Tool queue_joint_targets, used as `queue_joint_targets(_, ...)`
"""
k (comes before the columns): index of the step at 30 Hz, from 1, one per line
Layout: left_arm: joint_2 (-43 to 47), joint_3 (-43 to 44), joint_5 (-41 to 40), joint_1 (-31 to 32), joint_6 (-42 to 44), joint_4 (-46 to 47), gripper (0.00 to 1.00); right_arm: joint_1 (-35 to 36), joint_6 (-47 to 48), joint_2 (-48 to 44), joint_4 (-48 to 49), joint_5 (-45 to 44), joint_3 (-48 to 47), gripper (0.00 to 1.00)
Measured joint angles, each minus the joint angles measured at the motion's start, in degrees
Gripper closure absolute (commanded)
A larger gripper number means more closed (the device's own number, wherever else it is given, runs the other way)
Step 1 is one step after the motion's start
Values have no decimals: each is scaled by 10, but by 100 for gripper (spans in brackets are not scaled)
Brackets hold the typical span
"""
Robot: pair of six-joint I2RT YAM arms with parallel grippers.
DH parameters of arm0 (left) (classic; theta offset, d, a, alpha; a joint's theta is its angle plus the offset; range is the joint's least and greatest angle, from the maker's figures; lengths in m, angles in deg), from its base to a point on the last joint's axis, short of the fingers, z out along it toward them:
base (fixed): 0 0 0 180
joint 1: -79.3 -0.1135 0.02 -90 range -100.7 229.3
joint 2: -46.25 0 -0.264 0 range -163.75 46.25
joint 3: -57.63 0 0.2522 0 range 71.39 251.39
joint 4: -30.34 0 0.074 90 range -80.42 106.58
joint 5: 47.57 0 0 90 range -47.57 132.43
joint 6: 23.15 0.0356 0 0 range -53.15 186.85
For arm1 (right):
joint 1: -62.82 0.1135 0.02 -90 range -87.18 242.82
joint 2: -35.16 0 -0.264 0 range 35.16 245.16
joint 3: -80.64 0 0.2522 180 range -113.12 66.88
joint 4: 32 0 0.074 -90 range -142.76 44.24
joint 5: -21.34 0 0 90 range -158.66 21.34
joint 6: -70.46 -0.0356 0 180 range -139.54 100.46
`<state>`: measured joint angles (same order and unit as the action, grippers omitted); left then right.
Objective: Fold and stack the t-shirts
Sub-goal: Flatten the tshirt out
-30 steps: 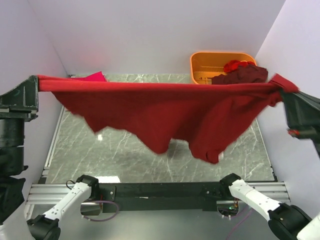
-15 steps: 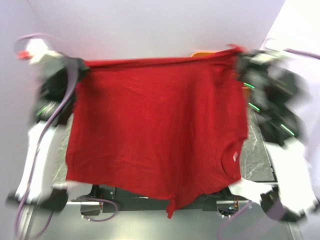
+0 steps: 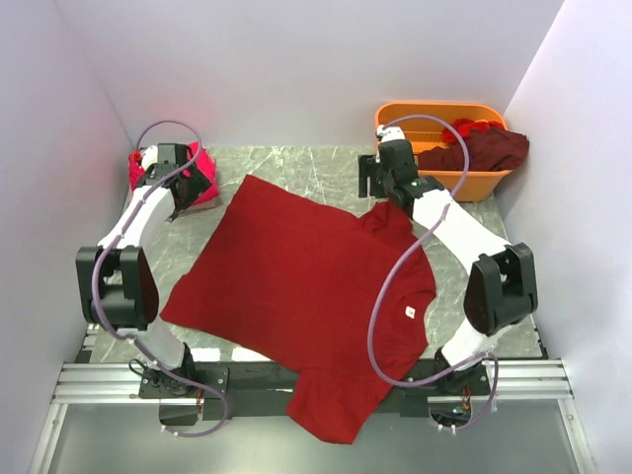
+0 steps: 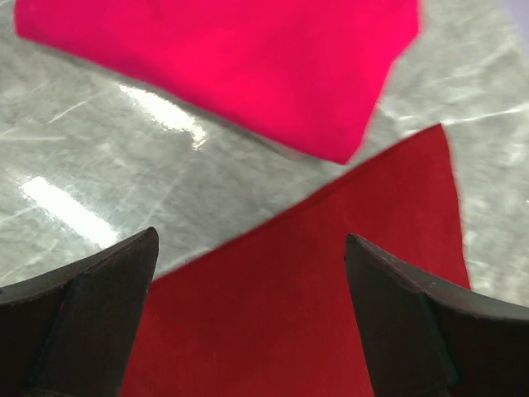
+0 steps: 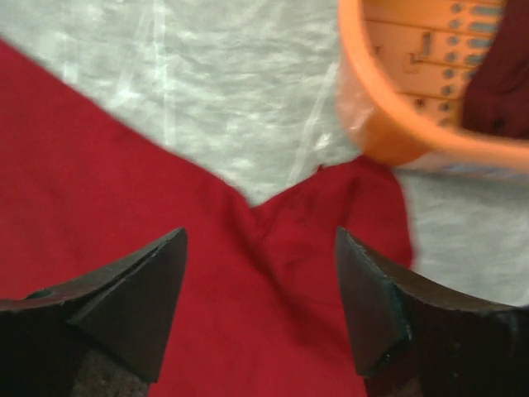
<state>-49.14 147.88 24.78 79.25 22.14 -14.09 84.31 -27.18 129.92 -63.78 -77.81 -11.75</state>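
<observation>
A crimson t-shirt (image 3: 306, 286) lies spread flat on the marble table, its white neck label (image 3: 409, 312) showing and its near end hanging over the front edge. My left gripper (image 3: 202, 188) stands open over the shirt's back left corner (image 4: 314, 289), holding nothing. A folded pink-magenta t-shirt (image 4: 223, 66) lies just beyond it at the back left (image 3: 202, 163). My right gripper (image 3: 377, 193) is open above the shirt's back right corner (image 5: 273, 240), also holding nothing. A dark maroon t-shirt (image 3: 489, 148) and a red one (image 3: 464, 126) sit in the basket.
The orange plastic basket (image 3: 434, 133) stands at the back right, close to my right gripper; its rim (image 5: 388, 124) shows in the right wrist view. White walls close in the table on the left, right and back. A metal rail (image 3: 296, 380) runs along the near edge.
The crimson shirt hung stretched in the air between both shut grippers; it was swung out and now lies flat on the table. Both grippers have opened and let it go.
</observation>
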Motion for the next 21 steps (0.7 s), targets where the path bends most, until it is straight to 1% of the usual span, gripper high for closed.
queue_joint_targets(3,36,-25,15,2,-2,19,1,12,-40,-34,11,7,43,20)
queue_joint_targets(7,84,-75,28,12,-1,31,1,31,-120,-114,7,24,142,20)
queue_joint_targets(9,89,-87,31,26,1,34,0,33,-155,-143,-2,32,192,20)
queue_joint_targets(11,80,-88,40,42,5,37,1,32,-180,-151,-16,30,227,20)
queue_joint_targets(13,62,-85,52,54,8,43,0,30,-193,-138,-35,26,239,20)
queue_joint_targets(16,17,-75,78,61,12,58,1,27,-200,-92,-42,24,232,20)
queue_joint_targets(18,-15,-70,91,61,16,63,1,24,-201,-53,-45,25,217,20)
queue_joint_targets(21,-61,-67,105,61,20,62,1,17,-200,28,-58,24,165,20)
